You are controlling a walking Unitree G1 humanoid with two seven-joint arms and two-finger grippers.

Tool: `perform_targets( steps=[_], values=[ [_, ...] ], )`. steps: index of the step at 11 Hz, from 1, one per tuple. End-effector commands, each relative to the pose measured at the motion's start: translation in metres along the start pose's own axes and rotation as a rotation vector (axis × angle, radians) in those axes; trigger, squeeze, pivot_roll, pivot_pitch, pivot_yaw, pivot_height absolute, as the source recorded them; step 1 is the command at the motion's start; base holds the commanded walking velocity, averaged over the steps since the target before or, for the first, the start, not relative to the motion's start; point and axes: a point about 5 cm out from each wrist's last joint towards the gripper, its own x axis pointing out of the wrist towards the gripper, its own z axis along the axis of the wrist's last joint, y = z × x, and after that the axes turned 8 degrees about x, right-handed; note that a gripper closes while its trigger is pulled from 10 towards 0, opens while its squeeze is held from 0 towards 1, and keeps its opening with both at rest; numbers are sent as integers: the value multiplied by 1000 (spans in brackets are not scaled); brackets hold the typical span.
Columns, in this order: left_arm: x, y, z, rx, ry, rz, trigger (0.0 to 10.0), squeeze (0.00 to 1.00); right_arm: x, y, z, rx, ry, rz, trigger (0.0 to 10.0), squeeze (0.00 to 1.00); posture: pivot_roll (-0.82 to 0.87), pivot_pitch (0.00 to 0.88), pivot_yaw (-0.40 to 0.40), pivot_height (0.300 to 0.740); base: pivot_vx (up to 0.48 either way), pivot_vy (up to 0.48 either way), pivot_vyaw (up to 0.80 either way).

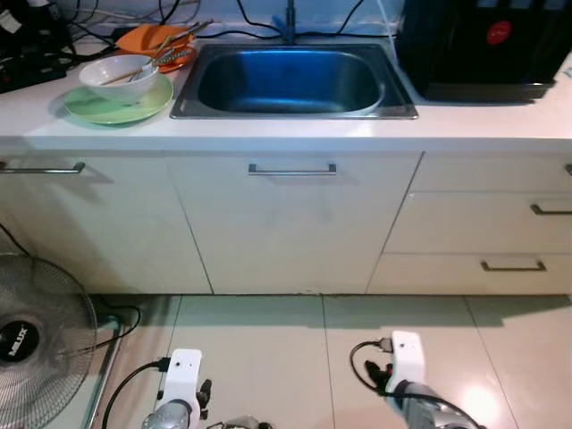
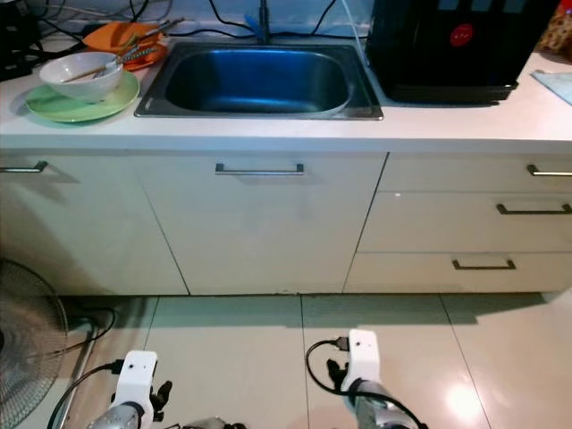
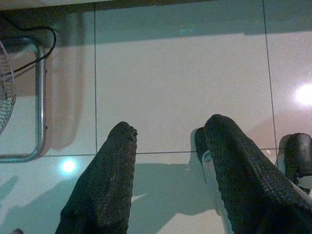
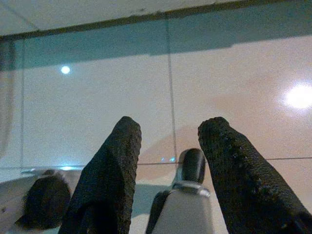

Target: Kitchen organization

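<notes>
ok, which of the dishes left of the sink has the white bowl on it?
The green plate, nearest the counter's front edge. The white bowl sits on it with utensils inside. The orange dish behind it holds only utensils.

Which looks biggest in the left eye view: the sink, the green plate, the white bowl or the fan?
1. Sink
2. Fan, though cut off by the picture's edge and nearer the camera, so unsure
3. Green plate
4. White bowl, resting on the plate
</notes>
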Motion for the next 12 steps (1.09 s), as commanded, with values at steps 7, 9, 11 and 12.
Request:
perform_targets(
  steps=[7, 9, 11, 12],
  values=[
    [1, 6, 11, -28, -57, 36, 10000, 0, 5, 5, 41, -44, -123, 30, 10000, 0, 18, 44, 36, 740, 0, 0, 0],
    [1, 7, 9, -18, -51, 44, 10000, 0, 5, 9, 36, -34, -112, 45, 10000, 0, 17, 46, 37, 740, 0, 0, 0],
    [2, 7, 13, -11, -66, 51, 10000, 0, 5, 11, 38, -32, -119, 51, 10000, 0, 18, 45, 36, 740, 0, 0, 0],
    [2, 8, 16, -9, -75, 55, 10000, 0, 6, 11, 40, -35, -124, 51, 10000, 0, 17, 46, 36, 740, 0, 0, 0]
  ],
)
